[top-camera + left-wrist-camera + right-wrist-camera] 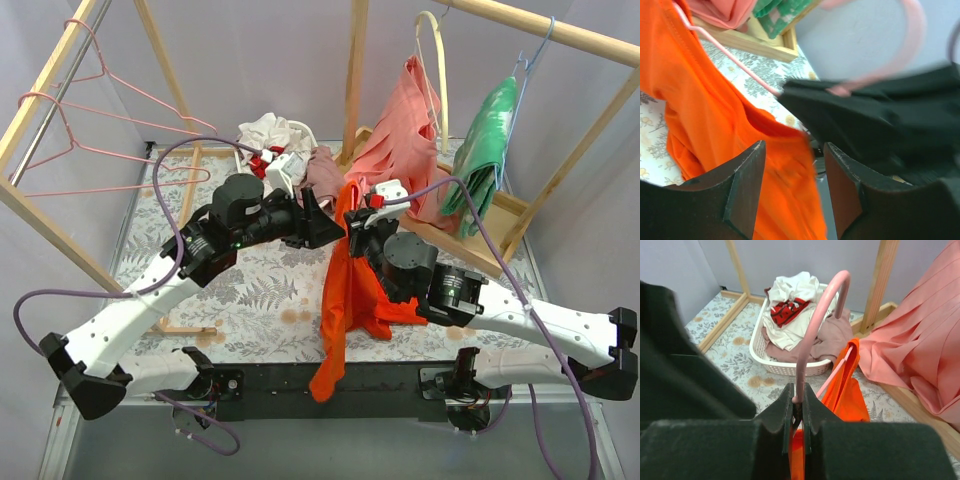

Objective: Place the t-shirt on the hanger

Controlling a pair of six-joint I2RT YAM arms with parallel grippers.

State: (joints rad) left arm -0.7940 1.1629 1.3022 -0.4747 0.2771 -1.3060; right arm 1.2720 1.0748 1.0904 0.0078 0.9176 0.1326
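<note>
The orange-red t-shirt hangs in a long bunch from the pink wire hanger and trails over the table's front edge. My right gripper is shut on the hanger at the base of its hook. One hanger arm runs into the t-shirt. My left gripper is open, right beside the shirt's top and the right gripper. In the left wrist view its fingers stand apart with the t-shirt behind the gap, and the hanger arm crosses the fabric.
A white basket of clothes stands at the back centre. A salmon-pink garment on a cream hanger and a green garment on a blue hanger hang at the back right. Two pink hangers hang on the left wooden rail.
</note>
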